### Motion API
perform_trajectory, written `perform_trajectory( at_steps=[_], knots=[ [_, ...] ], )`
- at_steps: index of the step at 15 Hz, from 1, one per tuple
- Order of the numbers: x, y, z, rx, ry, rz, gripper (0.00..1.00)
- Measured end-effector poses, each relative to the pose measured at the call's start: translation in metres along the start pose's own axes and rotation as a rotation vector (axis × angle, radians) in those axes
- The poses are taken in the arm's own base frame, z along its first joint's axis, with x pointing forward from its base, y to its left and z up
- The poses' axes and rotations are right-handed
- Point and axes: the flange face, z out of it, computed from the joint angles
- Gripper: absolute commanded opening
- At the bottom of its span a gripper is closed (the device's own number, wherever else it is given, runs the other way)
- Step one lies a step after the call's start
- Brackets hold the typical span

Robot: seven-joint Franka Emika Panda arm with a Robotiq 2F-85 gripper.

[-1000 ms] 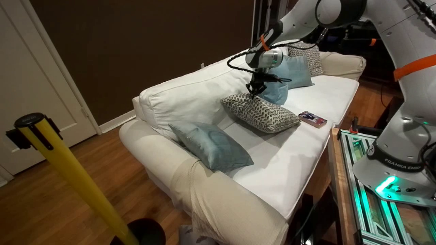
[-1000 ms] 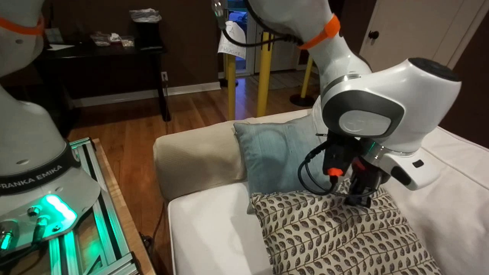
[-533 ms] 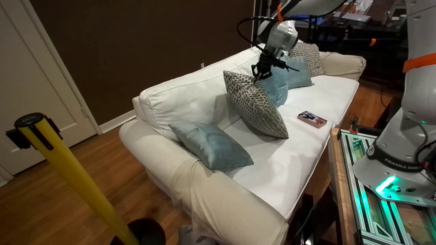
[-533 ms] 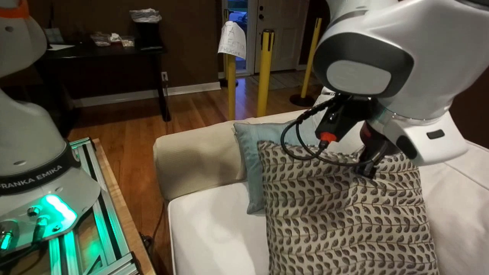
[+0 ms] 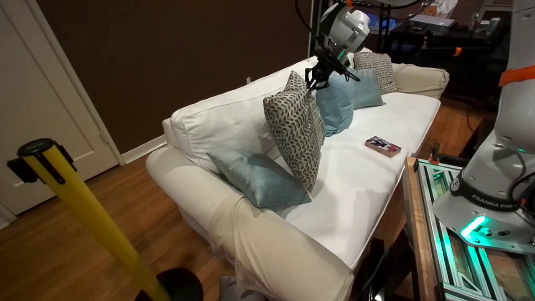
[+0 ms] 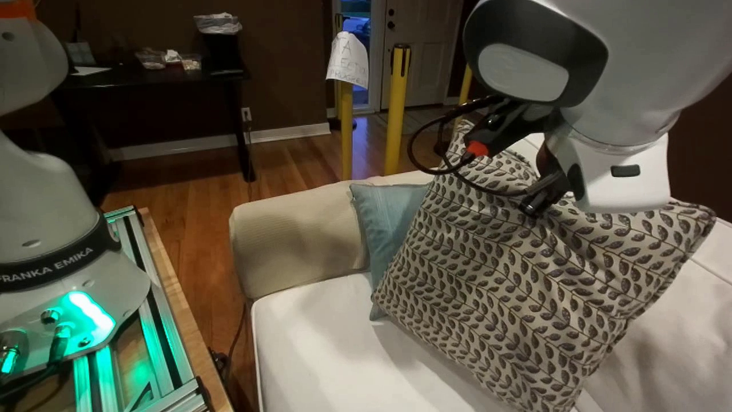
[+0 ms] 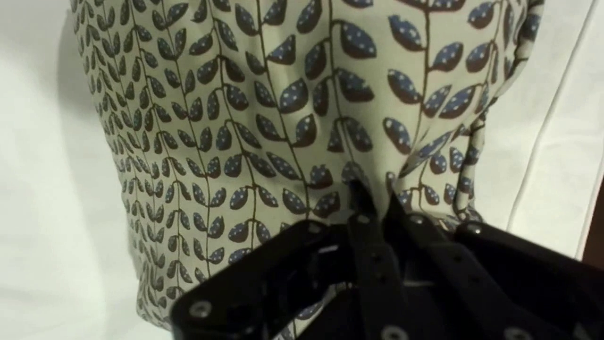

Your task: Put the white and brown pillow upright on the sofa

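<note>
Your one gripper (image 7: 375, 191) clenched fold of one white and brown pillow (image 5: 294, 129), tilted over one sofa (image 5: 355, 196), contact below unclear, between two of three light-blue pillows (image 5: 259, 175). One other patterned pillow (image 5: 378, 71) sat at far end; one book (image 5: 383, 146) lay near front edge.

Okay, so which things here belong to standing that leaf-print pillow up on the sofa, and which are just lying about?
Part of the job:
white and brown leaf-print pillow, tilted
sofa
fingers, pinching that pillow

Not part of it:
light-blue pillows
second patterned pillow, in a sofa corner
book or box on the sofa
yellow post
</note>
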Motion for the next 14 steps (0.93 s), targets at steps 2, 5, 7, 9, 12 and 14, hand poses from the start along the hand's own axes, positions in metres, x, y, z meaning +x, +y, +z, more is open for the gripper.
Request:
perform_trajectory(
  at_steps=[2, 5, 7, 9, 12, 14],
  knots=[
    [0.006, 0.005, 0.001, 0.021, 0.002, 0.095, 0.02],
    [0.018, 0.006, 0.008, 0.08, 0.035, 0.178, 0.02],
    [0.025, 0.002, 0.018, 0.113, 0.053, 0.207, 0.02],
    [0.029, -0.005, 0.032, 0.133, 0.052, 0.223, 0.02],
    [0.034, -0.015, 0.06, 0.144, 0.041, 0.244, 0.02],
    [0.036, -0.022, 0.078, 0.154, 0.035, 0.279, 0.32]
  ],
)
